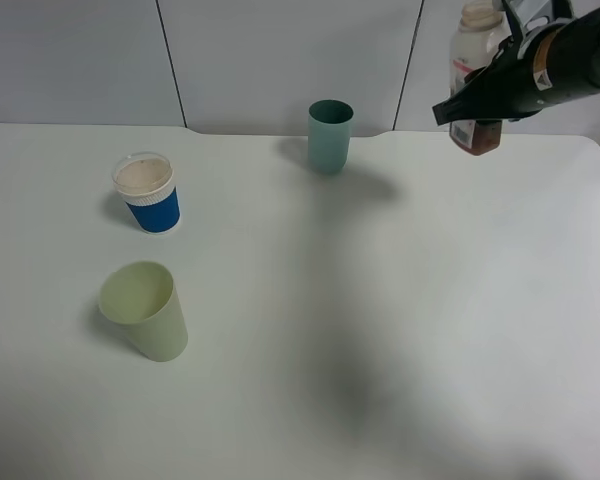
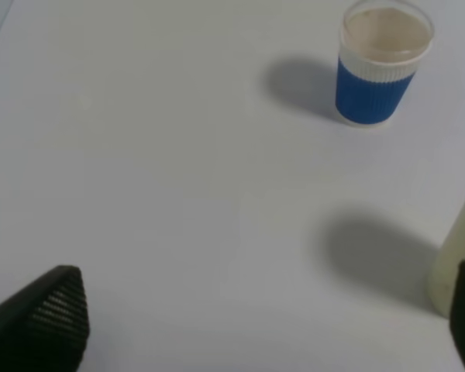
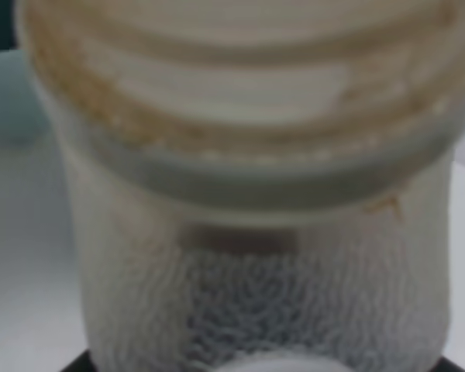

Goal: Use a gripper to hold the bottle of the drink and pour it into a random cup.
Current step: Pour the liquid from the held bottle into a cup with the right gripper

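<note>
My right gripper (image 1: pixel 485 95) is shut on the bottle of the drink (image 1: pixel 475 45) and holds it upright, well above the table at the far right. Brown drink shows at the bottle's bottom below the fingers. The right wrist view is filled by the bottle (image 3: pixel 248 194), blurred, with its wide round mouth up close. The teal-green cup (image 1: pixel 330 135) stands upright at the back middle of the table, to the left of the bottle and lower. My left gripper (image 2: pixel 263 325) shows only in the left wrist view, open, with bare table between its fingertips (image 2: pixel 58 318).
A blue-sleeved cup with a clear lid (image 1: pixel 149 192) (image 2: pixel 381 66) stands at the left. A pale yellow-green cup (image 1: pixel 146 310) (image 2: pixel 459 256) stands nearer the front left, close to one left finger. The white table (image 1: pixel 380 330) ends at a grey panelled wall.
</note>
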{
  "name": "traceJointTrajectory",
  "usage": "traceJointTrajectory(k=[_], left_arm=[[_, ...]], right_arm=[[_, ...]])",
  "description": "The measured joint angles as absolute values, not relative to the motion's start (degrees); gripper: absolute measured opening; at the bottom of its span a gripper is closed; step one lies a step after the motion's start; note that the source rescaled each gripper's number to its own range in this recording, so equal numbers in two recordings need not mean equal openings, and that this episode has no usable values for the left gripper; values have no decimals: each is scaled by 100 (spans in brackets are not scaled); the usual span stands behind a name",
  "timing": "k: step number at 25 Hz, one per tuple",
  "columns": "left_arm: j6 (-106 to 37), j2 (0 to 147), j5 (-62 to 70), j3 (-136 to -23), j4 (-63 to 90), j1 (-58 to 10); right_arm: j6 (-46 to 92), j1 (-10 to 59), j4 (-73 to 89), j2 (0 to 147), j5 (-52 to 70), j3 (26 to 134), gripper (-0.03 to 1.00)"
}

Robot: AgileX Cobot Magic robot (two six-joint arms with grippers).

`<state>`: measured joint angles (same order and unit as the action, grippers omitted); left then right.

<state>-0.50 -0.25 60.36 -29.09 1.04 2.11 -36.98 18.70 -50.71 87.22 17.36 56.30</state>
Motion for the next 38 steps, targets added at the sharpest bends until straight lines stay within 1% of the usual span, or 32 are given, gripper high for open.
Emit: traceJointTrajectory(k=[5,12,21,33,38], left_arm=[[-50,-25,6036,-2909,104,211],[-50,-25,6036,-2909,104,211],[-50,-25,6036,-2909,111,211],[-50,-25,6036,-2909,111,211],[-50,-25,6036,-2909,111,211]], right_arm=[[-3928,1870,-5425,9162,2460,6124,0],[-3928,2028,-5430,9981,3569,7014,0],[-3609,2525,-5582,10905,3934,8181,0],[-2557,3029,-5607,12072,5336,9894,0],[-2061,3114,-5606,12362,5862,10293,0]])
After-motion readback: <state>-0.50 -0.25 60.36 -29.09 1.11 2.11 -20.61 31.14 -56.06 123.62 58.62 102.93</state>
